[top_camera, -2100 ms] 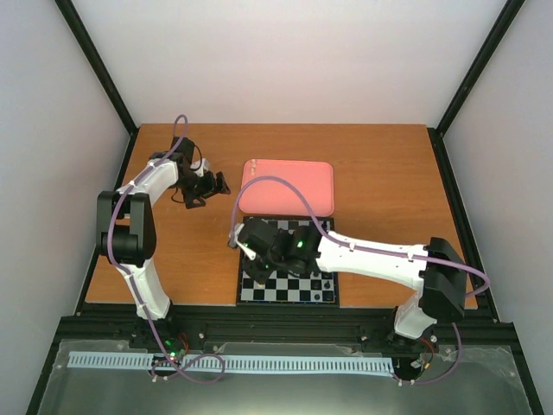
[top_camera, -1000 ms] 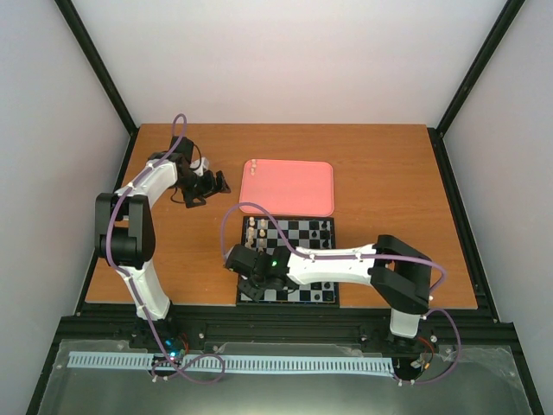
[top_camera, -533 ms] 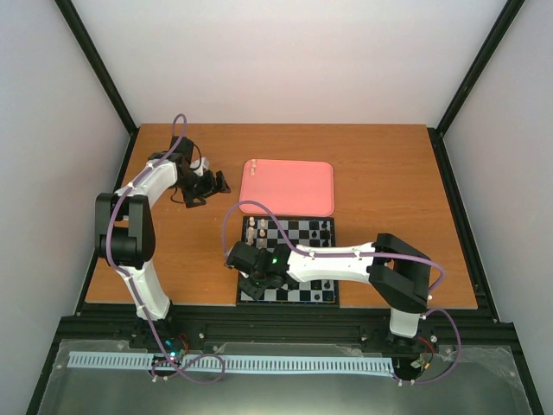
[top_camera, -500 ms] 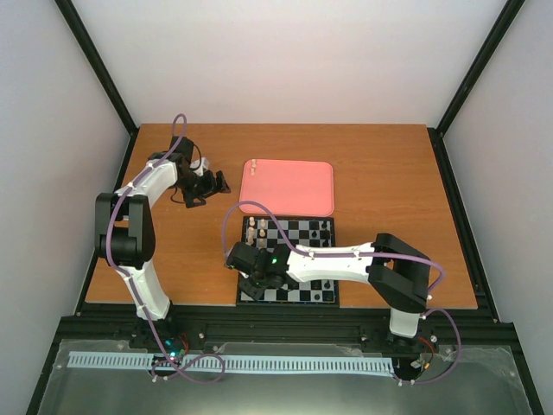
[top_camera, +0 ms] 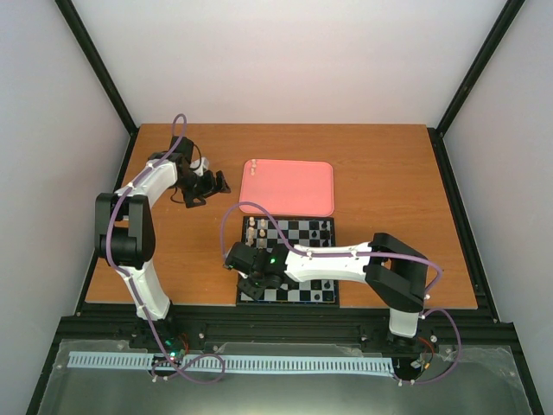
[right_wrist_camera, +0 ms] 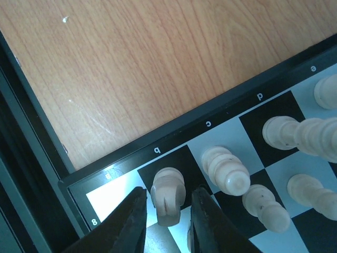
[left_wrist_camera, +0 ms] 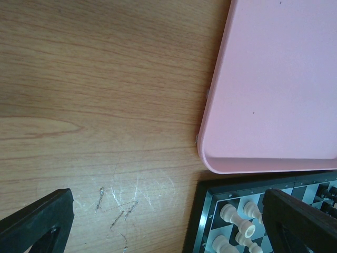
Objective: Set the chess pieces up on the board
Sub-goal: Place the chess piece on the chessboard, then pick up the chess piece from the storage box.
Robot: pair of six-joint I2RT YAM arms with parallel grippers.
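Jaws on my right arm have just eased apart and now straddle a pale chess piece (right_wrist_camera: 167, 196), which stands free on a dark square by the board's (right_wrist_camera: 174, 134) near-left corner. I read that as one about to be picked up. Others stand beside it. The left jaws hang wide and empty over the table (left_wrist_camera: 95, 105). The pink tray (top_camera: 298, 190) holds what look like two pale pieces (top_camera: 256, 162).

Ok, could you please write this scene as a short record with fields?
right gripper: jaws either side of one cream piece, thin gap on each side
cream piece: standing on a black square near the corner of the board
other cream pieces: several standing on nearby squares
left gripper: open, empty, above the table beside the pink tray
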